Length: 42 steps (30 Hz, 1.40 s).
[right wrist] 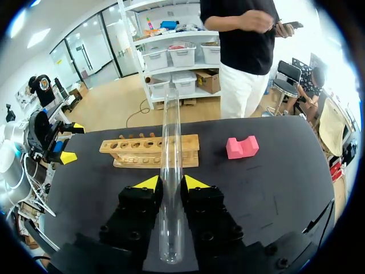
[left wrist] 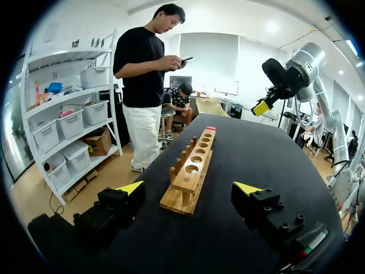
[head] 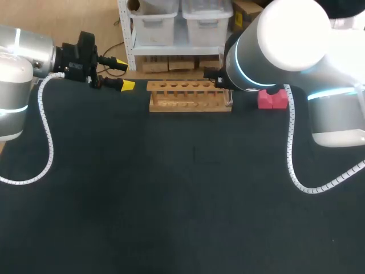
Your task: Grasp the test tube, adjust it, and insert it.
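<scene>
Tube gripped (right end effector), rack ahead

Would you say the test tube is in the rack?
Out: the clear glass test tube is clamped in the right jaws, outside the wooden rack.

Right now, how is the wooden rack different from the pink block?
The wooden rack is long and tan with a row of holes; the pink block is short, bright, with one notch on top. Both sit on the black table.
</scene>
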{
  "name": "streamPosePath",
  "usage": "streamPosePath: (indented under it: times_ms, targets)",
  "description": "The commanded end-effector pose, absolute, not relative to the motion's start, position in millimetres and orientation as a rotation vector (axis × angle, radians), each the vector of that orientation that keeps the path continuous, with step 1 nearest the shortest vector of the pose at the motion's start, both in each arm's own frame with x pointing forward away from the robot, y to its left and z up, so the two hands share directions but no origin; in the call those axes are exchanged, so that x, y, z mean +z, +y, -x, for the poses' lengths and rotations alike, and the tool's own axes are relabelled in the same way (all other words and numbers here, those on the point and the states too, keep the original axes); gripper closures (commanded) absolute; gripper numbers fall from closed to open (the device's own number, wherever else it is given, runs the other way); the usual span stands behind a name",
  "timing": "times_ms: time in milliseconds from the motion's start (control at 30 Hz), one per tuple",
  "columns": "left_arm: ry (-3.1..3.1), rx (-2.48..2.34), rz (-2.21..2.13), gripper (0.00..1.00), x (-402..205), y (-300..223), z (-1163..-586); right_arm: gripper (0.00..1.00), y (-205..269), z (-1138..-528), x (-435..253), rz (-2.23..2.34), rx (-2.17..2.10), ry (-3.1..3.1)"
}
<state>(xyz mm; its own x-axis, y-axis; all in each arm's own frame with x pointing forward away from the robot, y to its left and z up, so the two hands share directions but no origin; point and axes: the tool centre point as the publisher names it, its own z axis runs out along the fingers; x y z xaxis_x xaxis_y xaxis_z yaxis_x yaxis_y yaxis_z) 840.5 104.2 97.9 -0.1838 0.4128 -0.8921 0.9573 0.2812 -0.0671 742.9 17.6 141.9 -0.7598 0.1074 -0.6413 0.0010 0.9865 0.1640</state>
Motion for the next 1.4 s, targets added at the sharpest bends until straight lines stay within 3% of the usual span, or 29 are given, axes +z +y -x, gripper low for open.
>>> streamPosePath:
  times_ms: [33, 633, 1400]
  targets:
    - [1.746, -0.853, -1.252, 0.00, 97, 104, -841, 1.00, 17, -742, 141, -0.076, 0.202, 2.420]
    - [1.746, -0.853, -1.252, 0.00, 97, 104, -841, 1.00, 17, -742, 141, -0.076, 0.202, 2.420]
    - [1.746, -0.853, -1.252, 0.00, 97, 104, -841, 1.00, 46, -784, 96, -0.029, 0.189, 2.475]
